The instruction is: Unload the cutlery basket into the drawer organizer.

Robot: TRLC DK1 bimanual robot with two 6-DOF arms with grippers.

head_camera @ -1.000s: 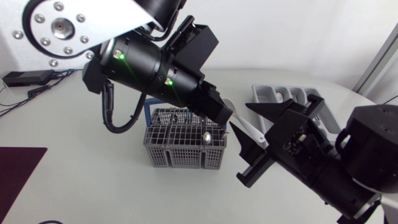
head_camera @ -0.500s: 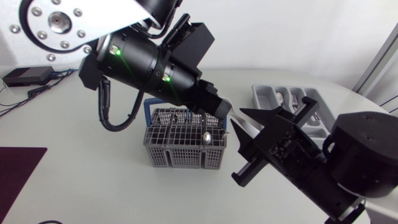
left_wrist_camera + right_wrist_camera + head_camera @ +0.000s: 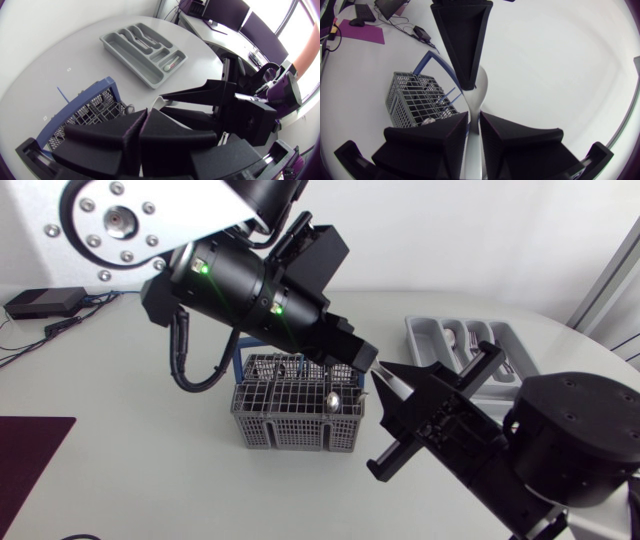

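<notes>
White spoon [image 3: 393, 387] is up in the air over the desk [image 3: 120, 380], just off the rt side of the cutlery basket [image 3: 290, 415], between the two pincers, which meet tip to tip.

L pincer [image 3: 368, 363] comes in from the far-left w/ its arm passing over the basket. In the L wrist view its fingers [image 3: 125, 137] sit pressed together, only a thin seam between them, and a sliver of the spoon [image 3: 156, 102] pokes out at the tips, so it's clamped on the spoon. From the rt wrist cam the L pincer [image 3: 469, 85] reads as one black wedge w/ its tip on the spoon's bowl.

Rt pincer [image 3: 385, 395] comes up from the near-rt corner and faces the L one. Spoon handle runs straight into the rt pincer [image 3: 473, 117], bowl pointing away from it. It bites the handle.

Basket is grey wire mesh w/ a blue handle, roughly mid-desk, and sits beside and below the spoon in the rt wrist view [image 3: 415, 100]. A metal spoon [image 3: 331, 398] stands in it near its rt end.

Grey drawer organizer [image 3: 440, 335] lies by the far-rt edge of the desk, well apart from the basket and beyond the rt pincer, w/ some cutlery in its slots [image 3: 170, 62].
</notes>
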